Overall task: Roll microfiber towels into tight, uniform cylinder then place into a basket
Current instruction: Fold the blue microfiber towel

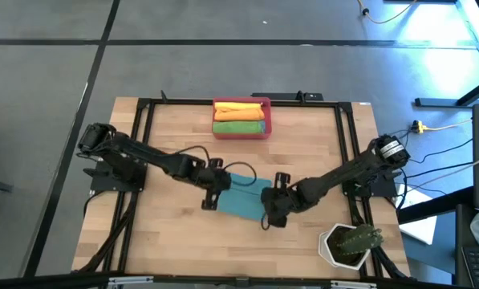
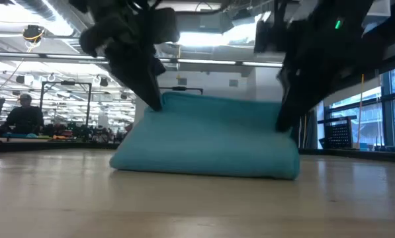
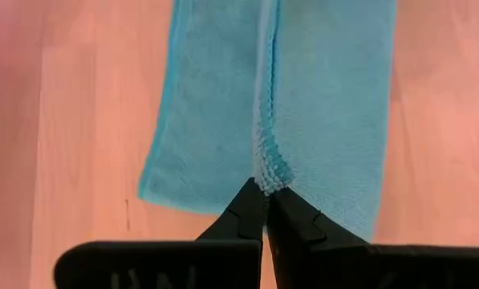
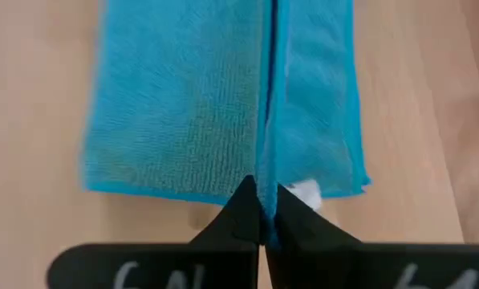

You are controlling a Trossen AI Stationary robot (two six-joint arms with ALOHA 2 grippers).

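A teal-blue microfiber towel (image 1: 243, 198) lies mid-table, folded into a long strip, with a ridge (image 2: 217, 104) raised along its middle and both side flaps resting on the wood. My left gripper (image 1: 216, 193) is shut on the ridge's left end. My right gripper (image 1: 269, 210) is shut on its right end. The red-pink basket (image 1: 241, 136) stands at the far edge's middle. It holds a rolled orange-yellow towel (image 1: 241, 110) and a rolled green one (image 1: 239, 126). My left gripper pinches the towel's raised ridge at its end (image 3: 269, 170) between its two fingertips, slanting down from the table's left, along the ridge. The cloth there is bunched in several layers. That end is lifted and the flaps slope down to the table. My right gripper pinches the ridge's other end (image 4: 265, 164) between its two fingertips, slanting down from the table's right, along the ridge. The ridge rises off the table at the fingers (image 2: 283, 122), and the flaps on both sides lie on the wood.
A white hexagonal pot with a cactus (image 1: 349, 244) stands at the near right corner. Black frame rails (image 1: 143, 144) run along the table's sides and far edge. Bare wood lies between the towel and the basket, and toward the near edge.
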